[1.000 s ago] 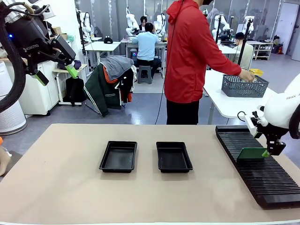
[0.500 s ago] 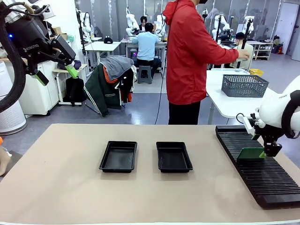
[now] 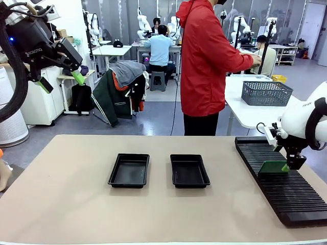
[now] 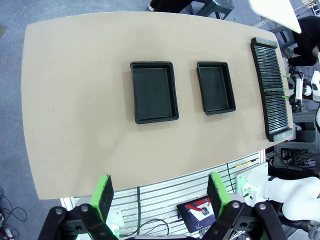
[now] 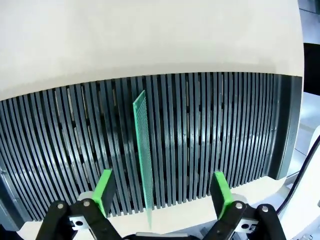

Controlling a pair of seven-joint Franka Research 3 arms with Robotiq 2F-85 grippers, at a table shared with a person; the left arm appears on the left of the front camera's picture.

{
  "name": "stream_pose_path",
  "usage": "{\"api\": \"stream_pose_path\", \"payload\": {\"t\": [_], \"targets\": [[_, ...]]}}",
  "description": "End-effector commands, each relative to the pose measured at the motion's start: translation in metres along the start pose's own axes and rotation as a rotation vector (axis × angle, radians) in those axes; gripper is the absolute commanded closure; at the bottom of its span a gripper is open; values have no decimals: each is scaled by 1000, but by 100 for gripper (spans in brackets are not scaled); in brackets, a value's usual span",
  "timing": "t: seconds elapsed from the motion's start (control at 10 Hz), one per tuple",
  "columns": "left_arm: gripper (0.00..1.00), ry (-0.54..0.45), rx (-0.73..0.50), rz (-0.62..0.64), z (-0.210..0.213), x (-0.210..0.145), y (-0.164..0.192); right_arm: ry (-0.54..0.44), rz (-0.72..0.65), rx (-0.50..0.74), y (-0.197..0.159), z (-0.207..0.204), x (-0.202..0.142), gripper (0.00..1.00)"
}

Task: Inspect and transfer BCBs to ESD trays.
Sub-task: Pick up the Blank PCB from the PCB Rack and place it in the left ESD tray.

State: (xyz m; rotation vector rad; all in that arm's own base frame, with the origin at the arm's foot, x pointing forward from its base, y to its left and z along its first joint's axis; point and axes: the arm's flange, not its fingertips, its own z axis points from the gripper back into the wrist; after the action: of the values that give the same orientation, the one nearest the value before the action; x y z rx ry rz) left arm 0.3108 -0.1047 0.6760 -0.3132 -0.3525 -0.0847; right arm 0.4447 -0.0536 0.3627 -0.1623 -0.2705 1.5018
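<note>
Edgewise, thin green BCB (image 5: 144, 155), upright in rack (image 5: 225, 125)

bright, even light from overhead fills the room; the esd trays (image 3: 129, 170) cast only thin soft shadows on the desk (image 3: 66, 204) and carry a pale sheen. both wrist views bow straight edges hard toward the corners. near things sharp, far background slightly soft.

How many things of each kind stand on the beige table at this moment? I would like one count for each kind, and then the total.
Shallow glossy black plastic trays: 2
Long black ribbed slotted rack: 1
Thin flat green circuit board, standing on edge in the rack: 1
Total: 4
</note>
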Motion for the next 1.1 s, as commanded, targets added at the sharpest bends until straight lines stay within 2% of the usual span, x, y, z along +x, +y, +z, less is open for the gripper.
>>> {"api": "stream_pose_path", "payload": {"t": [0.0,0.2,0.4,1.0], "targets": [[0,1,-3,3,0,0,0,-1,4,1,4,1,-3,0],[0,1,-3,3,0,0,0,27,26,5,-3,-5,3,0],[0,1,-3,3,0,0,0,21,56,-18,-3,-12,0,5],[0,1,-3,3,0,0,0,7,79,6,-7,-15,-5,31]]}}
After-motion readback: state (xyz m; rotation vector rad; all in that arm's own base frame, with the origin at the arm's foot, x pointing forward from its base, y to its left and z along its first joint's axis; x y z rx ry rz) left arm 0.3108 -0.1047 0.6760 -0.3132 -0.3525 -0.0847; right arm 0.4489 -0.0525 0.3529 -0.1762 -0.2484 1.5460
